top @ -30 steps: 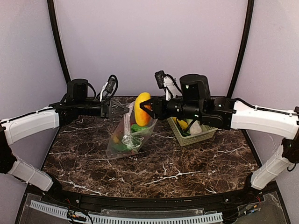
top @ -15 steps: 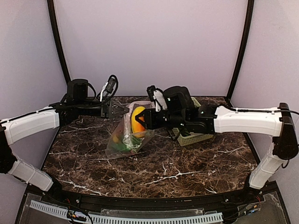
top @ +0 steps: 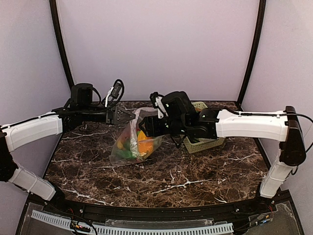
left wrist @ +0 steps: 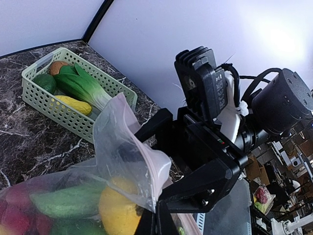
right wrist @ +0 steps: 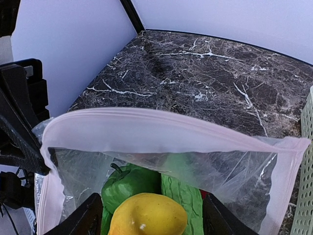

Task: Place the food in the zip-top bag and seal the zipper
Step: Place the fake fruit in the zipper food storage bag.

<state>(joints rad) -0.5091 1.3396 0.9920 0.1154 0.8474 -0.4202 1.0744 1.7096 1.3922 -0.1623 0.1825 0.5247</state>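
Pinching bag (top: 128,147) rim: left gripper (top: 131,116), clamped tight; right gripper (top: 144,128) spread wide over mouth; yellow fruit (right wrist: 146,218) inside bag.

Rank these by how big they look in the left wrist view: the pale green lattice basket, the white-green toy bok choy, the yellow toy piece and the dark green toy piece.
1. pale green lattice basket
2. white-green bok choy
3. yellow piece and dark green piece: too close to rank, since the basket wall partly hides both.

A dark marbled table (top: 195,181) carries the zip-top bag (top: 124,147) and a pale green basket (top: 208,144).
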